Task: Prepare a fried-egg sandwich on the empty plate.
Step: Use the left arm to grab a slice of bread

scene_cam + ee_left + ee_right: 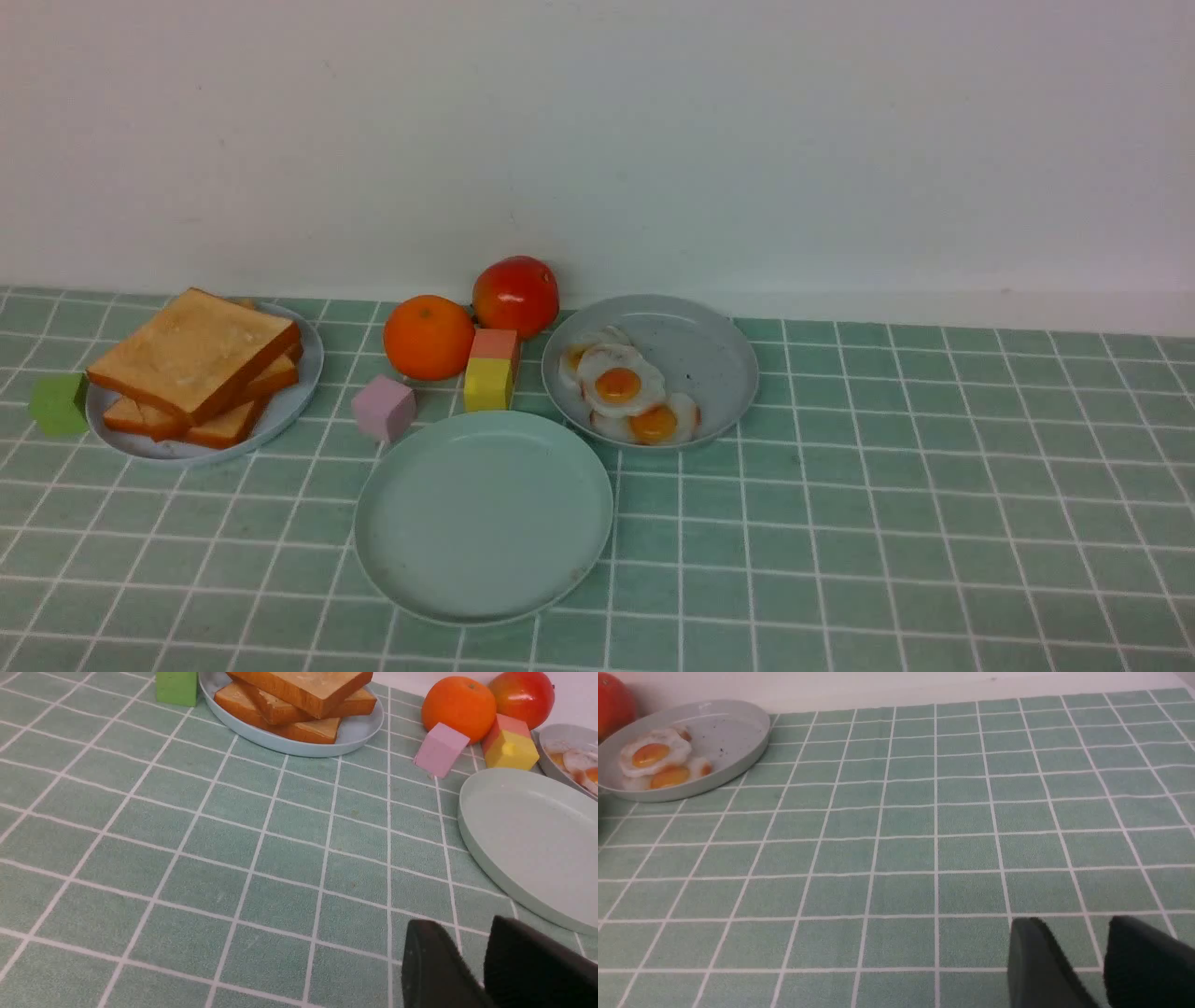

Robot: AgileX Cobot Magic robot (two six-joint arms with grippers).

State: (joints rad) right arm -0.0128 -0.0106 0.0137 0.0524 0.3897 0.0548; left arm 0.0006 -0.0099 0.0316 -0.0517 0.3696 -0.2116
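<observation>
Left pincer [462, 928] and right pincer [1074, 926] hang empty, slightly parted.

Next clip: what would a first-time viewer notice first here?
The toast stack on the pale blue plate at far left, and the glossy fried eggs on the grey speckled plate right of centre. Between them sit the orange and red fruit, behind the empty mint plate.

You are facing a plain white wall [597, 140] at twelve o'clock; a green, white-gridded cloth [934, 523] is spreading from it toward six o'clock.
</observation>
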